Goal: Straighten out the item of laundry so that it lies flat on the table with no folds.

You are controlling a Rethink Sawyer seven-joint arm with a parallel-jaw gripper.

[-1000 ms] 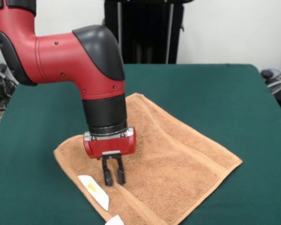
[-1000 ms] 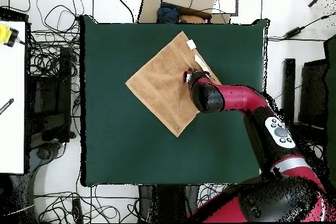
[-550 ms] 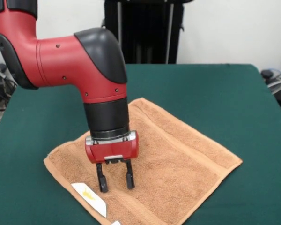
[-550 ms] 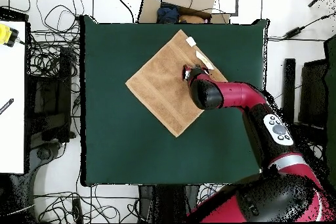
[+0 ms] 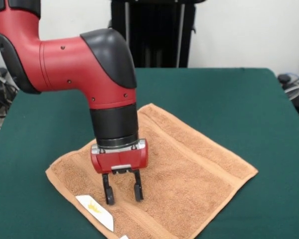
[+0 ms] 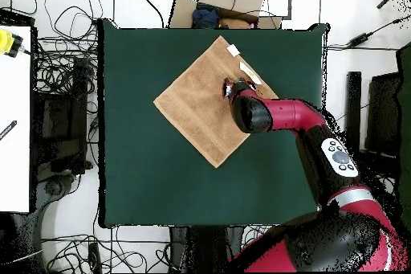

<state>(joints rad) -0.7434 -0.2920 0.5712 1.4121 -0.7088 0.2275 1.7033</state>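
I see the tan terry-cloth towel spread flat like a diamond on the dark green felt desk. My red-and-black gripper stands over the towel near its white label, jaws apart, holding nothing.

Jaws now parted; towel spread flatter, its left corner farther out.

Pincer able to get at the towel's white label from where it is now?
Probably yes. The pincer stands open over the towel, and the label lies flat just beside it with nothing between them or on top of it.
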